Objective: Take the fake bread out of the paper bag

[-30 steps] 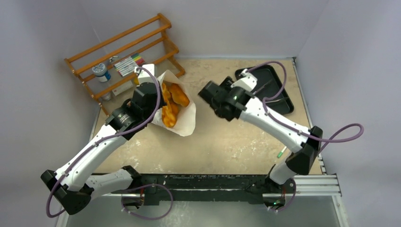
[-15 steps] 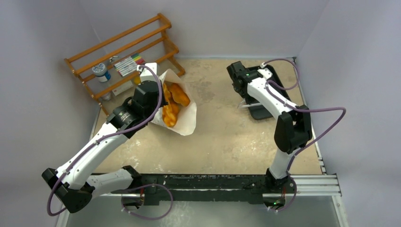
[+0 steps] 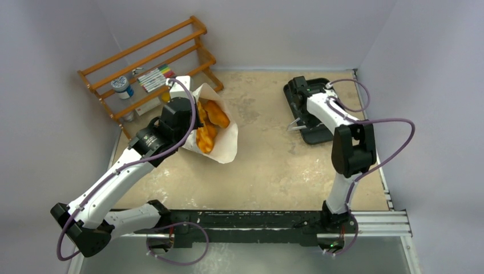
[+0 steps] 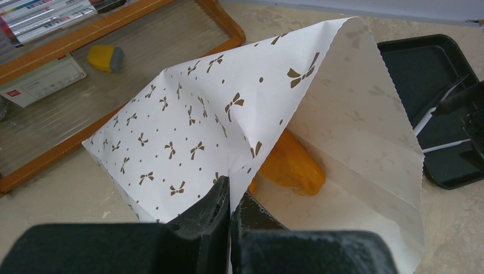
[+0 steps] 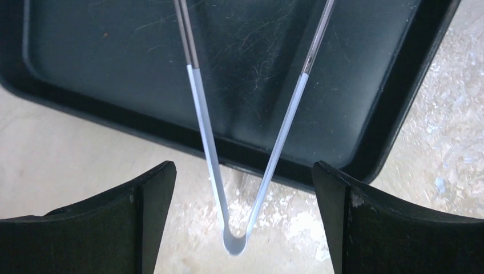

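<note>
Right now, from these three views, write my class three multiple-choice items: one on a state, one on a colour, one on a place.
1. The left gripper is
A. wide open
B. shut on the paper bag at its edge
C. shut on a marker

2. The fake bread inside the bag is
A. orange-yellow
B. green
C. white

3. The tongs lie
A. inside the paper bag
B. with their arms on the black tray and the hinge end past its rim, over the table
C. in the left gripper

Answers:
1 B: the left wrist view shows the fingers pressed together on the paper.
2 A: an orange-yellow piece shows in the bag's mouth.
3 B: the right wrist view shows the V crossing the tray's rim.
</note>
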